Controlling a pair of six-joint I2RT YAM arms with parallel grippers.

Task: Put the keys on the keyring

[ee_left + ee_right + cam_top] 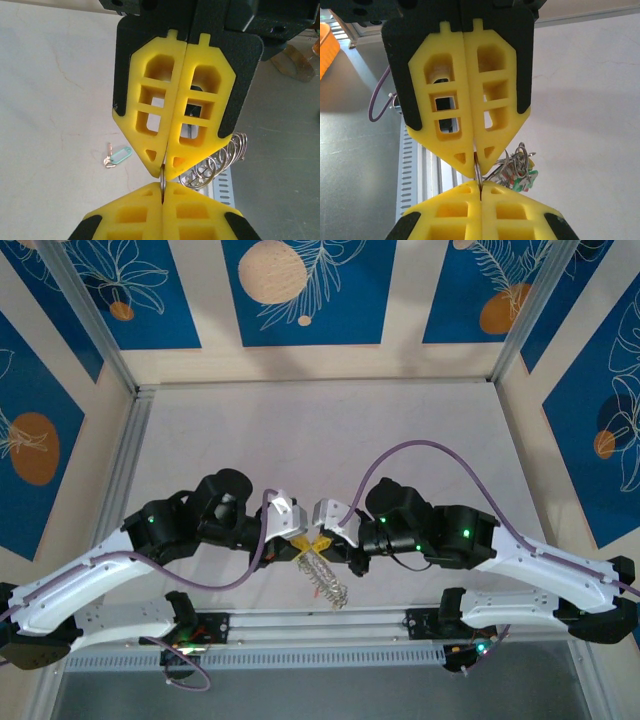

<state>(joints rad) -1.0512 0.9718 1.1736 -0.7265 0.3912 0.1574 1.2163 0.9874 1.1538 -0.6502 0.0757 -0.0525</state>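
Top external: pale table (300, 430) walled by blue leaf-print panels (300, 290). Over its near edge, left gripper (164, 167) and right gripper (477, 170) both pinch the keyring (163, 180), keys (517, 176) dangling. A mint-tagged key (118, 156) lies apart on the table.

One keyring (163, 181), one loose mint-tagged key (118, 155), one cluster of keys (516, 176), uncountable, two arms (100, 575)
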